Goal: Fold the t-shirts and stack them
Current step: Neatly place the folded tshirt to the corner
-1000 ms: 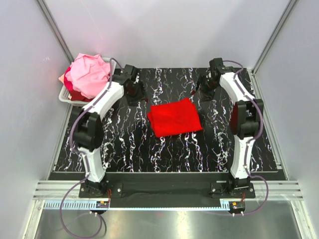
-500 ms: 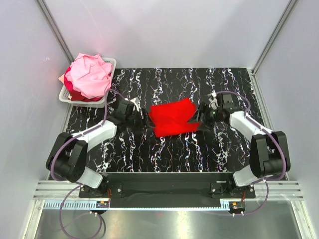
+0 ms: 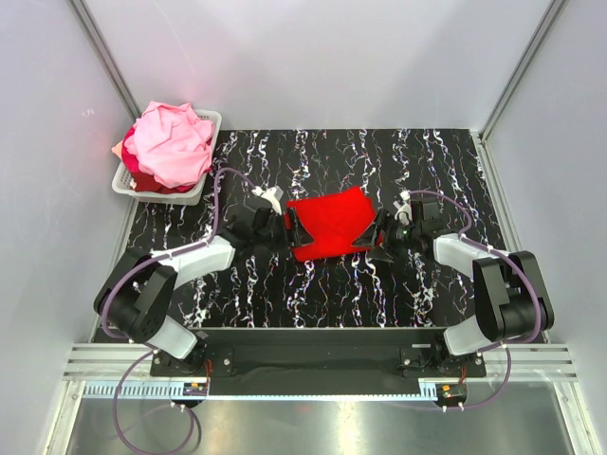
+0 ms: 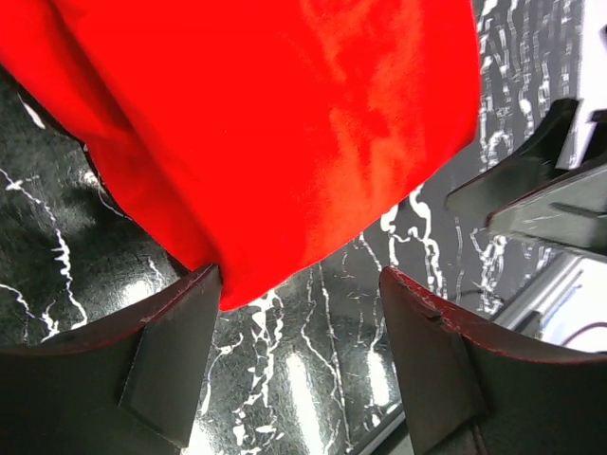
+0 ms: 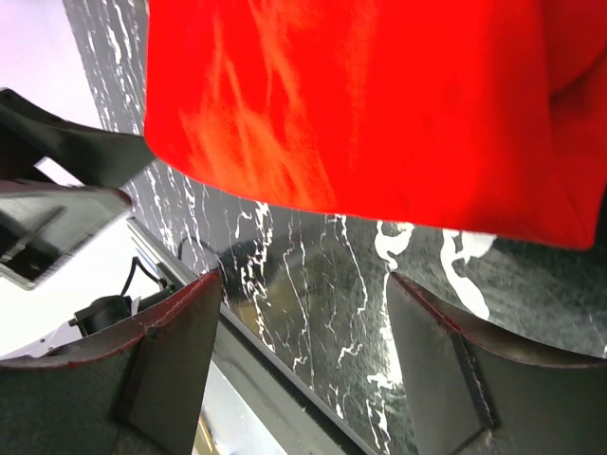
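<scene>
A folded bright red t-shirt point(image 3: 330, 224) lies flat on the black marbled table point(image 3: 313, 294). My left gripper point(image 3: 288, 227) is low at the shirt's left edge, open and empty. In the left wrist view the shirt point(image 4: 285, 123) fills the top, and its near corner touches the left finger point(image 4: 161, 370). My right gripper point(image 3: 378, 237) is low at the shirt's right edge, open and empty. In the right wrist view the shirt point(image 5: 379, 104) lies just beyond the open fingers point(image 5: 455, 370). A light pink t-shirt point(image 3: 171, 142) is heaped in the basket over darker red cloth.
The white slotted basket point(image 3: 211, 118) stands at the table's back left corner. Grey walls close in on three sides. The right gripper's dark fingers point(image 4: 545, 190) show at the right of the left wrist view.
Both arms have swung from the back of the table down to the red shirt's left and right edges. The shirt lies where it was, unchanged in shape.
</scene>
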Controlling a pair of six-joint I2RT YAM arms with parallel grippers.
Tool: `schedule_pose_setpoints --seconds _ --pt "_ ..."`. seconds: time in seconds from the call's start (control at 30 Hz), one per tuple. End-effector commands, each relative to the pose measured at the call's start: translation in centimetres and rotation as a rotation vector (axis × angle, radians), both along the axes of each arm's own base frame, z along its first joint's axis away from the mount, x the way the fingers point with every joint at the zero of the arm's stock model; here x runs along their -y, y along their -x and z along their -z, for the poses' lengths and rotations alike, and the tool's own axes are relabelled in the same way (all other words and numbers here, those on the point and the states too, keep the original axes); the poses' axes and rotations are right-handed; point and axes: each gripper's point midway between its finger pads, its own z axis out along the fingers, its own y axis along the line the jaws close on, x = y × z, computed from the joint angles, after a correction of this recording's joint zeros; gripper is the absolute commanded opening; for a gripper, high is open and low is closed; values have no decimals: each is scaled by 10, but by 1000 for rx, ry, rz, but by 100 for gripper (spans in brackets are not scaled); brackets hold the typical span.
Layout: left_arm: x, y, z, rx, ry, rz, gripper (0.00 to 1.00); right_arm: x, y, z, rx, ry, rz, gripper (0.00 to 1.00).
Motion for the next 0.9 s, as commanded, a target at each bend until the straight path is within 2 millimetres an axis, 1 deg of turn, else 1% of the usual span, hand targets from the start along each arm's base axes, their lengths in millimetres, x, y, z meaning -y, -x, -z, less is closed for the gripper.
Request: schedule_pose_setpoints --seconds 0.0,0.23,0.33,0.5,0.63,0.77,0.87 --pt "1 -11 -3 77 -19 -33 72 -8 -8 -14 89 -41 -24 77" --pt "6 -8 11 58 -37 -28 70 -9 -7 -8 75 -45 -27 77" --pt "9 -3 18 47 -37 -18 69 -8 -7 -7 74 -45 -25 77" --pt "6 8 34 32 -49 -21 67 -8 -6 -4 68 -43 -24 76" --pt "10 12 35 37 5 -31 64 -8 -8 -2 61 -41 -22 76" --pt "13 18 38 4 68 -55 59 -8 -7 1 48 -37 -19 76" --pt "15 20 36 -2 104 -59 56 -8 -7 2 48 -38 -21 76"
